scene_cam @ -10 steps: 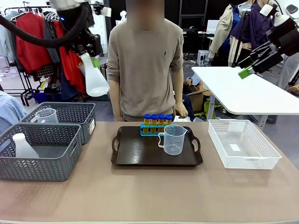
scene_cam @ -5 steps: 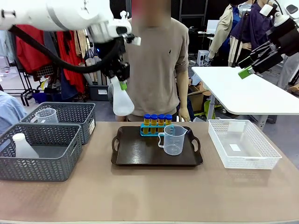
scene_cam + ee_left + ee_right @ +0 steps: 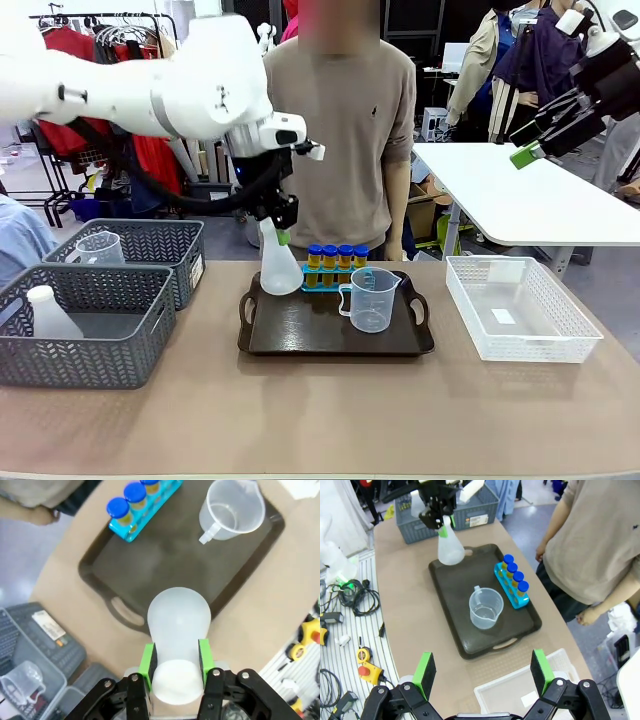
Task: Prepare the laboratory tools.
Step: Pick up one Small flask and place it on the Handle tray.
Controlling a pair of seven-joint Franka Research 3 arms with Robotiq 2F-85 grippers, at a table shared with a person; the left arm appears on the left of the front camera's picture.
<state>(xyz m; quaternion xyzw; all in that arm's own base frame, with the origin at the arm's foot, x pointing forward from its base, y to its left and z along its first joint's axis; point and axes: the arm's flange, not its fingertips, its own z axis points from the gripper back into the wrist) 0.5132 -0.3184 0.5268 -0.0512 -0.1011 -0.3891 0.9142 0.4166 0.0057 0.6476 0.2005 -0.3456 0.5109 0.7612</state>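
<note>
Flask (image 3: 178,630) neck between left hand (image 3: 176,666) pads

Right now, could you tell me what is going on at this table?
The left tool grips a whitish conical flask by its neck, holding it over the left end of the dark tray. A rack of blue-capped test tubes and a clear beaker stand on that tray. The right tool hangs open, high above the table. A person stands at the far side.

The flask (image 3: 178,630) — its neck sits behind the green pads (image 3: 147,660); any label print — can't be made out.
</note>
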